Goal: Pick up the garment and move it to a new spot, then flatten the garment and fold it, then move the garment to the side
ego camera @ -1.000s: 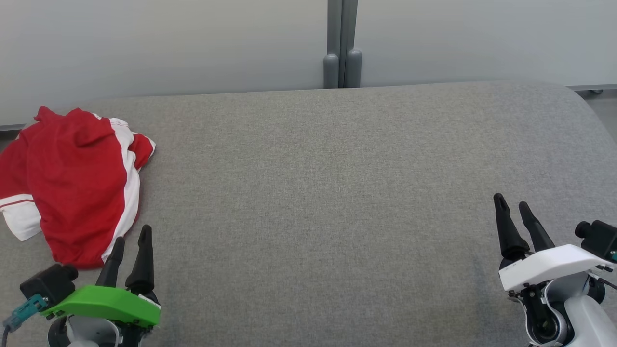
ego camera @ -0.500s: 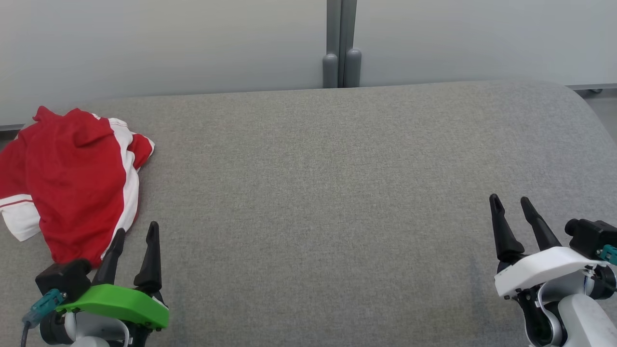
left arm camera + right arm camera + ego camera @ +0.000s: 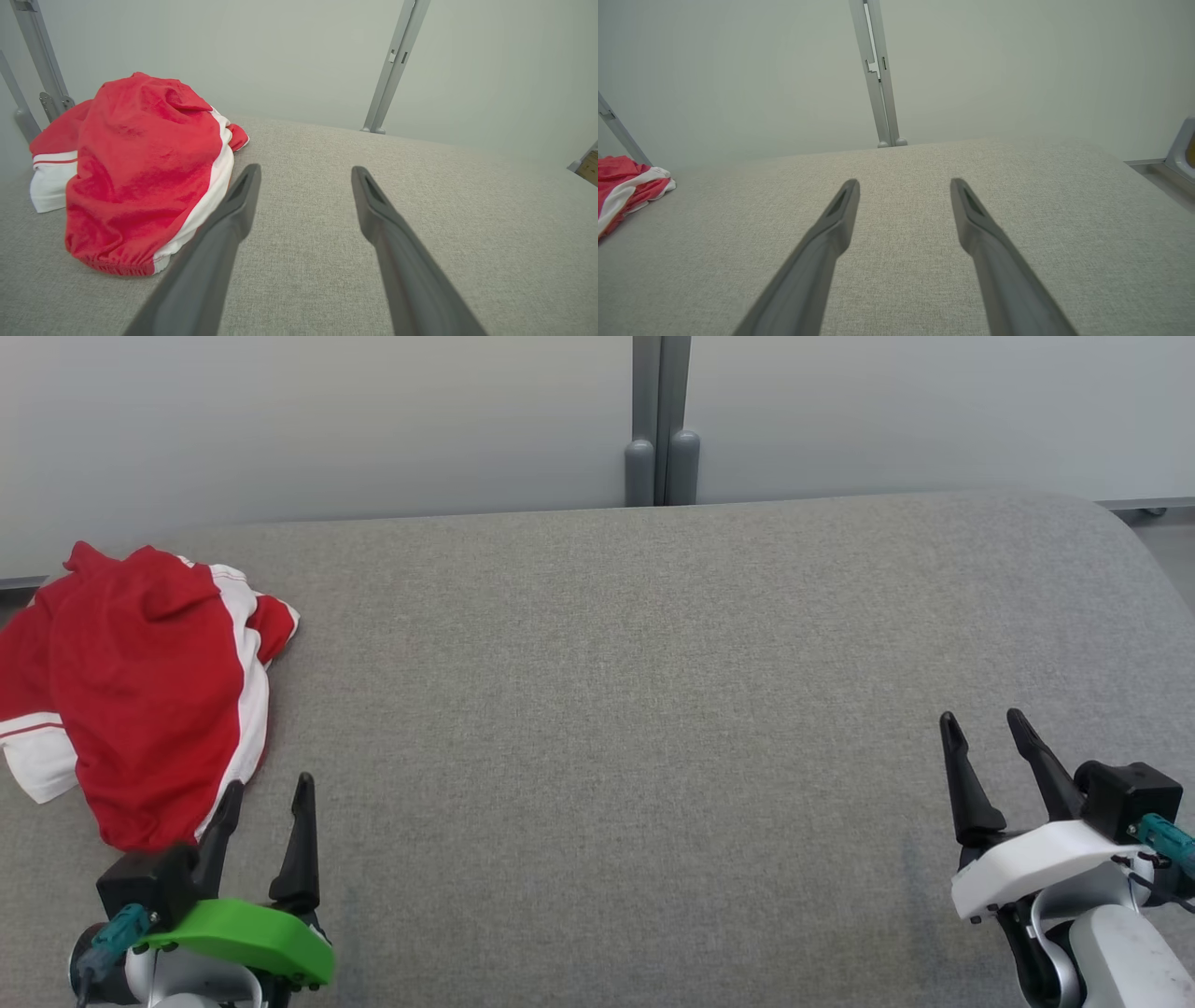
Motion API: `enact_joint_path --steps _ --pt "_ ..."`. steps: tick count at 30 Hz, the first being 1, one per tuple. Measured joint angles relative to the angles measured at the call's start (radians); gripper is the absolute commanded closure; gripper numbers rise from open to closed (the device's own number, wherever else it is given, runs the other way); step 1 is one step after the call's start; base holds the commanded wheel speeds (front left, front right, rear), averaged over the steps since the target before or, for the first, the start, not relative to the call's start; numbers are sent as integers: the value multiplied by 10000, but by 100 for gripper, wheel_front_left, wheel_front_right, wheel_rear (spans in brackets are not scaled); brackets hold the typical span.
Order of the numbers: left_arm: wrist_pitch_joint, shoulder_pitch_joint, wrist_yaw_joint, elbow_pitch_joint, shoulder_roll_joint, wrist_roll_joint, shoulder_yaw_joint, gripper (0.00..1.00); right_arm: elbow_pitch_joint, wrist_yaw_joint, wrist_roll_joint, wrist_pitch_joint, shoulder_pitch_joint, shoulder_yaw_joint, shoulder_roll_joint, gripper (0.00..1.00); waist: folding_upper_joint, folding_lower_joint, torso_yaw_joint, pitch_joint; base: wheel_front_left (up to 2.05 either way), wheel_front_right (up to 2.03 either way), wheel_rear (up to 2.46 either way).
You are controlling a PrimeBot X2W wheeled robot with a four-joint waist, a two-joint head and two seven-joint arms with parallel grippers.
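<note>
A crumpled red garment [image 3: 140, 686] with white stripes lies in a heap at the far left of the grey table [image 3: 607, 709]. It also lies left of centre in the left wrist view, garment [image 3: 140, 172], and at the left edge of the right wrist view, garment [image 3: 621, 186]. My left gripper [image 3: 269, 789] stands open just right of the garment's near hem, its left finger close beside the cloth, nothing between the fingers [image 3: 233, 219]. Far to the right, my right gripper [image 3: 982, 723] is open over bare table, gripper [image 3: 903, 184] holding nothing.
A pale wall panel with a grey vertical post [image 3: 661, 420] runs along the table's far edge. The table's right end curves off near the right gripper. The wide grey surface lies between the two arms.
Both grippers have drawn back a little toward the near edge; the left one has also shifted slightly right. The garment has stayed where it was.
</note>
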Motion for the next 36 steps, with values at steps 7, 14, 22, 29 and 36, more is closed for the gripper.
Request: enact_joint_path --steps 7,14,22,29,36 --pt "-259 151 -17 263 -35 571 217 0 25 13 -617 -226 20 -21 -2 0 0 0 -54 -23 0 0 0" --pt "-433 153 -105 424 -44 1220 313 0 125 56 -1131 -430 235 -163 23 0 0 0 -87 -34 0 0 0" --pt "-433 153 -196 495 -46 1283 520 0 163 198 -1127 -430 243 -405 79 0 0 0 -107 -12 0 0 0" --pt "-433 152 -228 639 -69 1354 562 0 161 284 -1131 -430 243 -500 81 0 0 0 -107 1 0 0 0" --pt "-433 50 -316 700 -286 1440 485 0 153 372 -1193 -431 368 -752 21 0 0 0 125 1 0 0 0"
